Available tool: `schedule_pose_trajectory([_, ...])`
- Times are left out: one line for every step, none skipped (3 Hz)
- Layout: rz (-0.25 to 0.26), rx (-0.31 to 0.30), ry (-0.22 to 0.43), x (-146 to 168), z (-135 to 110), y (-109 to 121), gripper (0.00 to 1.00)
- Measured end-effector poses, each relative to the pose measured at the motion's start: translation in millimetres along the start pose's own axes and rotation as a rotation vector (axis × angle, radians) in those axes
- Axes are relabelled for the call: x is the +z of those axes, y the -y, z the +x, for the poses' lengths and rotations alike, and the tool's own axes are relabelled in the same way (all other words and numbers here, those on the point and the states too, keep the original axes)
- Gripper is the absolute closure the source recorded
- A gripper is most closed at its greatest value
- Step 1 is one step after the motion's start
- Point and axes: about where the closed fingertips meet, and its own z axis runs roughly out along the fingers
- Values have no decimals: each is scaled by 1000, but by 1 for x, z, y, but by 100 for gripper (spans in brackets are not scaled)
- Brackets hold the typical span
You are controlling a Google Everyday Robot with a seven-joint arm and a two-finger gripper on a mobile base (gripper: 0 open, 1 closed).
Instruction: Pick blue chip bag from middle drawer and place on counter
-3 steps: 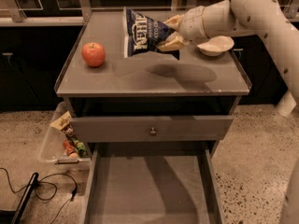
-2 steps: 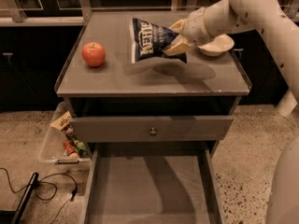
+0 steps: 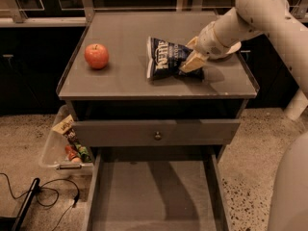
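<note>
The blue chip bag lies on the counter, right of centre, with its white lettering facing up. My gripper reaches in from the right, and its tan fingers are closed on the bag's right end, low over the counter top. The middle drawer is pulled out at the bottom of the view, and its flat grey bottom is bare.
A red apple sits on the counter's left side. A white dish is partly hidden behind my arm at the right rim. A drawer front with a round knob sits above the open drawer. A clear bin with snack packets stands on the floor at left.
My gripper has carried the bag downward and slightly forward. The bag went from hanging above the counter to resting on it.
</note>
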Motion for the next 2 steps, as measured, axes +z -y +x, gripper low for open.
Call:
schedule_pose_trajectory([-6,6,-9,-1,1,-1,87])
schedule_pose_trajectory([-6,6,-9,-1,1,-1,63])
